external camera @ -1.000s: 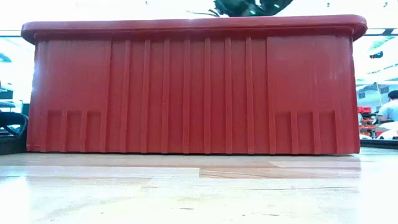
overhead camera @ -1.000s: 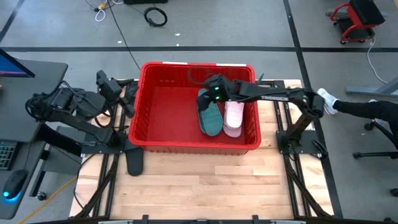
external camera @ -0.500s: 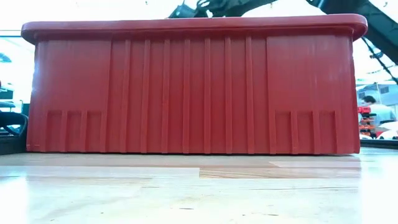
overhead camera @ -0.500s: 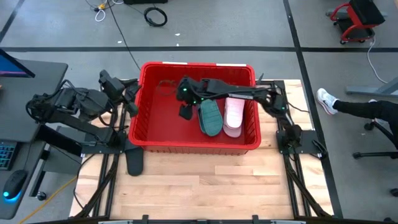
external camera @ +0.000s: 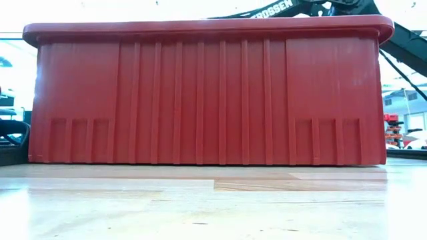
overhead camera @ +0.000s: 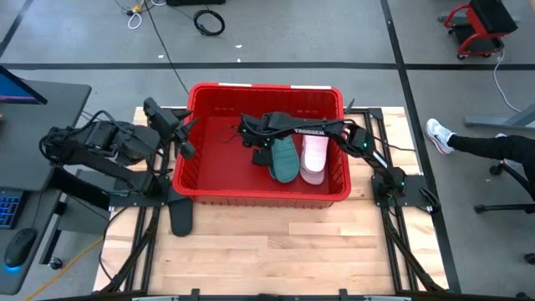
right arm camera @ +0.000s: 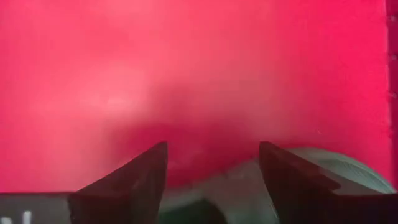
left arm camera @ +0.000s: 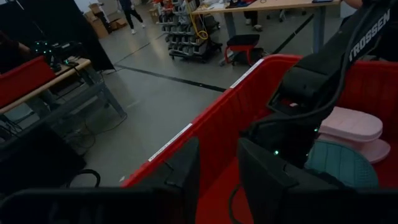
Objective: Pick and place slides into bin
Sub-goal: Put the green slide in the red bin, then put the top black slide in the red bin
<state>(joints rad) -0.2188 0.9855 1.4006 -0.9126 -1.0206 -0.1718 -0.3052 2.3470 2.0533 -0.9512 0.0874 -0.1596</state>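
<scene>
The red bin [overhead camera: 261, 197] stands mid-table. A teal slide [overhead camera: 283, 159] and a pale pink slide [overhead camera: 314, 157] lie side by side on its floor, at its right. A black slide [overhead camera: 181, 216] lies on the table by the bin's near left corner. My right gripper [overhead camera: 258, 150] reaches down into the bin just left of the teal slide. It is open and empty in the right wrist view [right arm camera: 211, 168], with the teal slide [right arm camera: 339, 165] beside one finger. My left gripper [overhead camera: 185, 138] hovers at the bin's left rim [left arm camera: 205, 118], slightly open and empty [left arm camera: 219, 180].
The bin's tall front wall [external camera: 207, 100] fills the low view. The bin floor left of the slides [overhead camera: 217, 155] is bare. A person's white shoe [overhead camera: 436, 131] and dark leg show on the floor beyond the table's right edge.
My right gripper has swung from above the teal and pink slides toward the table's left, inside the bin, and now stands lower beside the teal slide. My left gripper has moved a little toward the bin's left rim. The slides have stayed in place.
</scene>
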